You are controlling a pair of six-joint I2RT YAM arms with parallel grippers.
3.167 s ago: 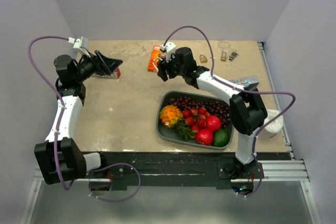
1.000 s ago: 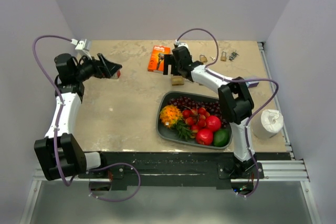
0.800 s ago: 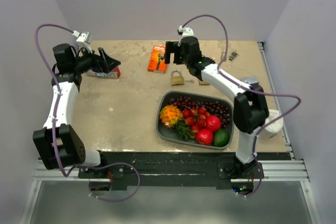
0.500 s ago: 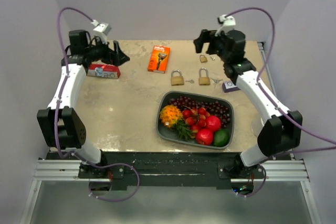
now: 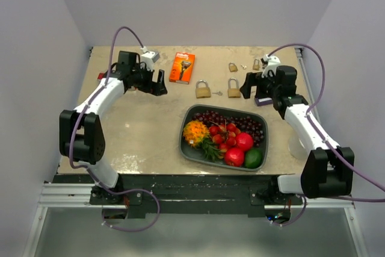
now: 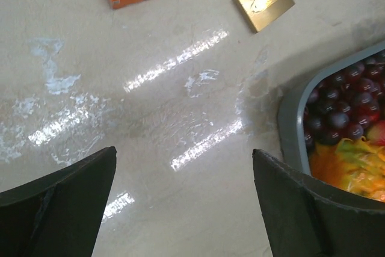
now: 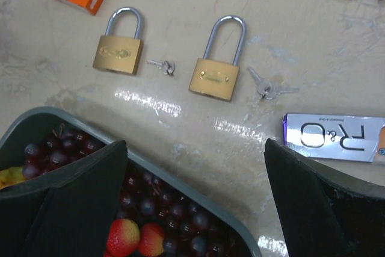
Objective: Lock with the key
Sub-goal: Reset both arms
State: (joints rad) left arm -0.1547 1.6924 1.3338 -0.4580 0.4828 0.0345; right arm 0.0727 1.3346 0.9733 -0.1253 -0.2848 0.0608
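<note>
Both tools are open wide and hold nothing.
The left tool and right tool hang over the table. The first padlock and second padlock lie flat, side by side, near the fruit tray. A small key lies between them, and another key just right of the second.

Orange box, fruit tray, purple box.
</note>
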